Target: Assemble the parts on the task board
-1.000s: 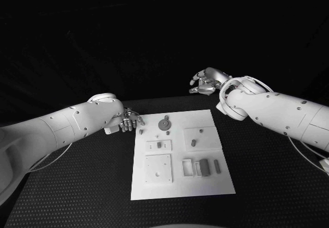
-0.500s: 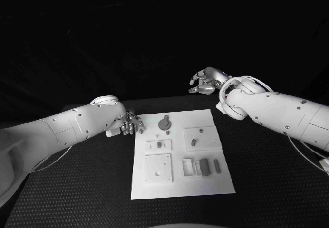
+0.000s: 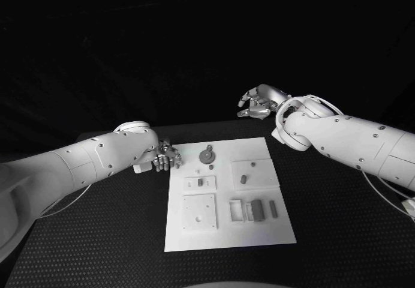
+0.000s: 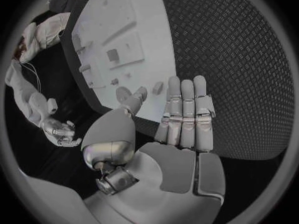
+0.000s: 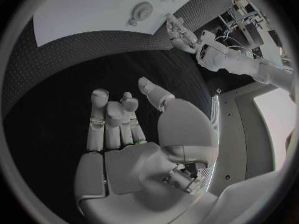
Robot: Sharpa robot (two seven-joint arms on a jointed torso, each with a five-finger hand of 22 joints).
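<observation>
— The task board (image 3: 229, 198), where is it?
— The white plate lies flat in the middle of the black counter (image 3: 104, 240), long side running away from the robot. The parts sit on it: a round disc part (image 3: 207, 156) near the far edge, a small peg (image 3: 244, 178) to its right, and a row of upright bars (image 3: 256, 210) toward the near right.
— And the left hand (image 3: 164, 155)?
— It rests at the board's far left corner, just beside the edge. From the left wrist view its fingers (image 4: 187, 114) are straight and side by side, thumb apart, with nothing in them.
— The right hand (image 3: 255, 103)?
— Raised well beyond the board's far edge, over dark background. Its fingers (image 5: 112, 119) are loosely curled toward the palm, thumb out to the side, and it holds nothing; it touches no part.
</observation>
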